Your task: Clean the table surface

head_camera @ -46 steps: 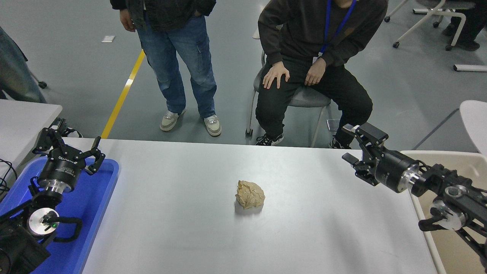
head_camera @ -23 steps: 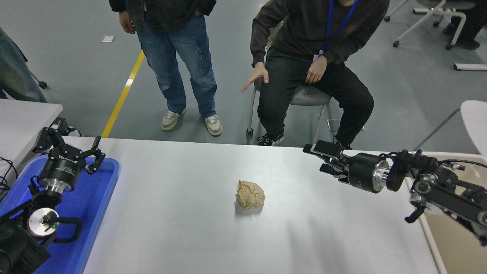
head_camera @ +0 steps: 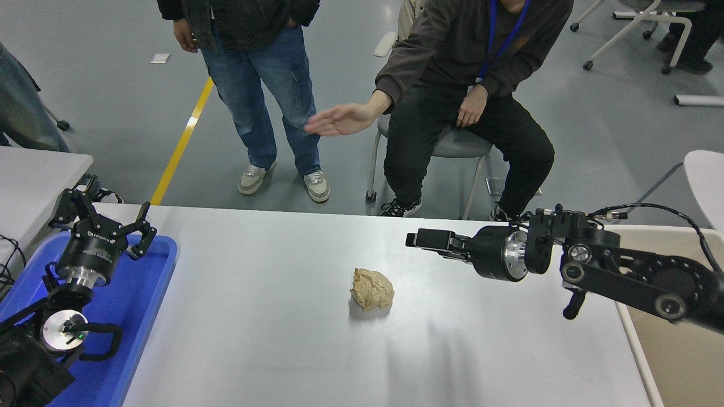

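Observation:
The table surface (head_camera: 254, 328) is a wide white-grey top. A crumpled brown paper ball (head_camera: 371, 289) lies near its middle. My right gripper (head_camera: 421, 239) reaches in from the right, pointing left, well above the table and up-right of the ball, apart from it. It is seen side-on, looks open and holds nothing. My left gripper (head_camera: 104, 219) is parked at the lower left, open and empty, over the blue tray (head_camera: 153, 294).
A beige bin (head_camera: 673, 362) stands at the table's right edge under my right arm. A smaller white table (head_camera: 34, 169) is at the far left. One person stands and one sits beyond the far edge; the seated person's hand (head_camera: 339, 120) is stretched out leftward.
My right gripper has swung left and turned, from the table's right edge to near the ball. The seated person has lifted a hand off the knee and stretched it out. The ball has not moved.

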`<action>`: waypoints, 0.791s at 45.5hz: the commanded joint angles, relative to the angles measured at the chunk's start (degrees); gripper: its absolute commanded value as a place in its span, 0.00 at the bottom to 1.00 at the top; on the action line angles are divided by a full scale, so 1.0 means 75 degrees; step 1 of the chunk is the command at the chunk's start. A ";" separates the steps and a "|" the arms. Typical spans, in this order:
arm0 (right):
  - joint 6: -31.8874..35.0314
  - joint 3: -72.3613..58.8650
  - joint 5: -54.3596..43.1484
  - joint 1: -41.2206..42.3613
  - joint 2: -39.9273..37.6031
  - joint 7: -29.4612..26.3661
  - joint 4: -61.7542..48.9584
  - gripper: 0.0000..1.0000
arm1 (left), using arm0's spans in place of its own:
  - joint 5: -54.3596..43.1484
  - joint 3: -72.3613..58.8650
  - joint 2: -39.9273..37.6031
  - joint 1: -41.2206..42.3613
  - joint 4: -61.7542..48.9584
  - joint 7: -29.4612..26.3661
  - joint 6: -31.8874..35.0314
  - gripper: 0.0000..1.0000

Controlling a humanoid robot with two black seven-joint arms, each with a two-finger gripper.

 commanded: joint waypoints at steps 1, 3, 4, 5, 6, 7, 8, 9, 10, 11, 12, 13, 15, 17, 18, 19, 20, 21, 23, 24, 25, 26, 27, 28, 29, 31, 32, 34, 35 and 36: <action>-0.0028 -0.0916 -0.0686 0.0592 0.0966 -0.0107 -0.0503 0.99 | 0.0000 0.0000 0.0000 0.0000 -0.0001 0.0000 0.0000 1.00; -0.0040 -0.1103 -0.0885 0.0674 0.1177 -0.0095 -0.0702 0.99 | 0.0000 0.0000 0.0000 0.0000 -0.0001 0.0000 0.0000 1.00; -0.0051 -0.1186 -0.1014 0.0709 0.1259 -0.0083 -0.0808 0.99 | 0.0000 0.0000 0.0000 0.0000 -0.0001 0.0000 0.0000 1.00; -0.0051 -0.1279 -0.1143 0.0721 0.1318 -0.0083 -0.0913 0.99 | 0.0000 0.0000 0.0000 0.0000 -0.0001 0.0000 0.0000 1.00; -0.0075 -0.1350 -0.1260 0.0733 0.1388 -0.0083 -0.1007 0.99 | 0.0000 0.0000 0.0000 0.0000 -0.0001 0.0000 0.0000 1.00; -0.0110 -0.1408 -0.1377 0.0744 0.1447 -0.0083 -0.1089 0.99 | 0.0000 0.0000 0.0000 0.0000 -0.0001 0.0000 0.0000 1.00; -0.0145 -0.1455 -0.1471 0.0733 0.1505 -0.0083 -0.1160 0.99 | 0.0000 0.0000 0.0000 0.0000 -0.0001 0.0000 0.0000 1.00; -0.0192 -0.1491 -0.1542 0.0733 0.1575 -0.0083 -0.1218 0.99 | 0.0000 0.0000 0.0000 0.0000 -0.0001 0.0000 0.0000 1.00; -0.0238 -0.1538 -0.1612 0.0733 0.1646 -0.0083 -0.1265 0.99 | 0.0000 0.0000 0.0000 0.0000 -0.0001 0.0000 0.0000 1.00; -0.0285 -0.1584 -0.1636 0.0733 0.1716 -0.0083 -0.1312 0.99 | 0.0000 0.0000 0.0000 0.0000 -0.0001 0.0000 0.0000 1.00; -0.0309 -0.1620 -0.1648 0.0733 0.1810 -0.0083 -0.1348 0.99 | 0.0000 0.0000 0.0000 0.0000 -0.0001 0.0000 0.0000 1.00; -0.0321 -0.1655 -0.1648 0.0744 0.1880 -0.0083 -0.1383 0.99 | 0.0000 0.0000 0.0000 0.0000 -0.0001 0.0000 0.0000 1.00; -0.0344 -0.1714 -0.1671 0.0744 0.2009 -0.0083 -0.1430 0.99 | 0.0000 0.0000 0.0000 0.0000 -0.0001 0.0000 0.0000 1.00; -0.0368 -0.1784 -0.1683 0.0733 0.2115 -0.0083 -0.1512 0.99 | 0.0000 0.0000 0.0000 0.0000 -0.0001 0.0000 0.0000 1.00; -0.0379 -0.1830 -0.1695 0.0744 0.2162 -0.0083 -0.1570 0.99 | 0.0000 0.0000 0.0000 0.0000 -0.0001 0.0000 0.0000 1.00; -0.0414 -0.1889 -0.1741 0.0744 0.2208 -0.0083 -0.1640 0.99 | 0.0000 0.0000 0.0000 0.0000 -0.0001 0.0000 0.0000 1.00; -0.0461 -0.1936 -0.1800 0.0744 0.2267 -0.0071 -0.1711 0.99 | 0.0000 0.0000 0.0000 0.0000 -0.0001 0.0000 0.0000 1.00; -0.0543 -0.1994 -0.1881 0.0744 0.2302 -0.0060 -0.1781 0.99 | 0.0000 0.0000 0.0000 0.0000 -0.0001 0.0000 0.0000 1.00; -0.0870 -0.2124 -0.2116 0.0721 0.2420 -0.0013 -0.2015 0.99 | 0.0000 0.0000 0.0000 0.0000 -0.0001 0.0000 0.0000 1.00; -0.0988 -0.2170 -0.2175 0.0709 0.2443 -0.0013 -0.2074 0.99 | 0.0000 0.0000 0.0000 0.0000 -0.0001 0.0000 0.0000 1.00; -0.1105 -0.2217 -0.2222 0.0698 0.2478 -0.0001 -0.2098 0.99 | 0.0000 0.0000 0.0000 0.0000 -0.0001 0.0000 0.0000 1.00; -0.1234 -0.2276 -0.2257 0.0686 0.2525 -0.0001 -0.2121 0.99 | 0.0000 0.0000 0.0000 0.0000 -0.0001 0.0000 0.0000 1.00; -0.1328 -0.2334 -0.2292 0.0674 0.2583 0.0011 -0.2145 0.99 | 0.0000 0.0000 0.0000 0.0000 -0.0001 0.0000 0.0000 1.00; -0.1410 -0.2416 -0.2304 0.0662 0.2654 0.0011 -0.2191 0.99 | 0.0000 0.0000 0.0000 0.0000 -0.0001 0.0000 0.0000 1.00; -0.1480 -0.2498 -0.2304 0.0662 0.2735 0.0011 -0.2273 0.99 | 0.0000 0.0000 0.0000 0.0000 -0.0001 0.0000 0.0000 1.00; -0.1575 -0.2674 -0.2316 0.0651 0.2911 0.0022 -0.2472 0.99 | 0.0000 0.0000 0.0000 0.0011 -0.0001 0.0000 0.0000 1.00; -0.1610 -0.2756 -0.2316 0.0651 0.3016 0.0022 -0.2554 0.99 | 0.0000 0.0000 0.0000 0.0000 -0.0001 0.0000 0.0000 1.00; -0.1680 -0.2850 -0.2316 0.0627 0.3228 0.0069 -0.2672 0.99 | 0.0000 0.0000 0.0000 0.0000 -0.0001 0.0000 0.0000 1.00; -0.1703 -0.2862 -0.2316 0.0604 0.3275 0.0116 -0.2684 0.99 | 0.0000 0.0000 0.0000 0.0000 -0.0001 0.0000 0.0000 1.00; -0.1715 -0.2862 -0.2316 0.0592 0.3299 0.0174 -0.2684 0.99 | 0.0000 0.0000 0.0000 0.0000 -0.0001 0.0000 0.0000 1.00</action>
